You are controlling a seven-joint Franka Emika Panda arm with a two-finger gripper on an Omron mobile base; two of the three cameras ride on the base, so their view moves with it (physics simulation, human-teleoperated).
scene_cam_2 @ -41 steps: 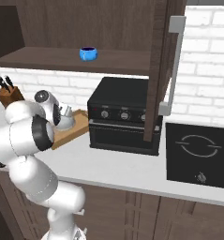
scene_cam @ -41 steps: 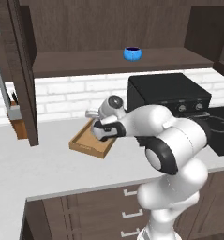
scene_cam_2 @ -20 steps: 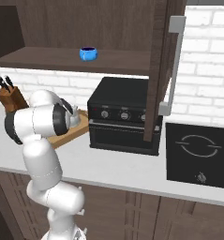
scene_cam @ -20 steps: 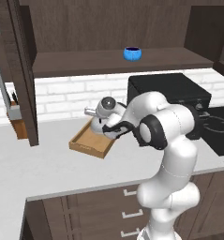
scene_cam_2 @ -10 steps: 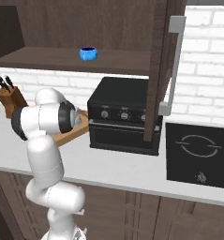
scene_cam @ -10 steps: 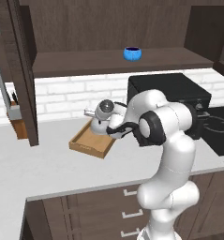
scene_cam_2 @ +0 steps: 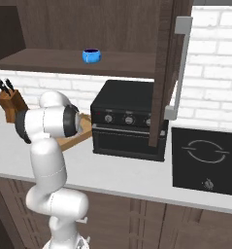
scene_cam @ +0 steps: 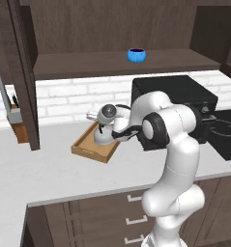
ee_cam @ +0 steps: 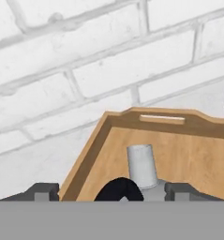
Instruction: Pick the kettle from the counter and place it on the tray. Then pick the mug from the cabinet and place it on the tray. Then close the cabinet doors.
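The kettle (scene_cam: 103, 136) is sitting in the tray (scene_cam: 88, 149) on the counter (scene_cam: 49, 173), toward the tray's far end by the white brick wall (scene_cam: 68, 99). In the hand view the gripper (ee_cam: 112, 193) has its two finger tips (ee_cam: 42, 192) spread wide on either side of the kettle's black handle (ee_cam: 118, 190) and grey spout (ee_cam: 141, 165), not touching either as far as I can see, so it looks open and let go. The blue mug (scene_cam: 136, 55) sits up on the cabinet shelf (scene_cam: 112, 65), above the tray and to the right. The black oven box (scene_cam_2: 129, 121) is just beside the tray, and the knife block (scene_cam_2: 8, 104) is past the tray's other side.
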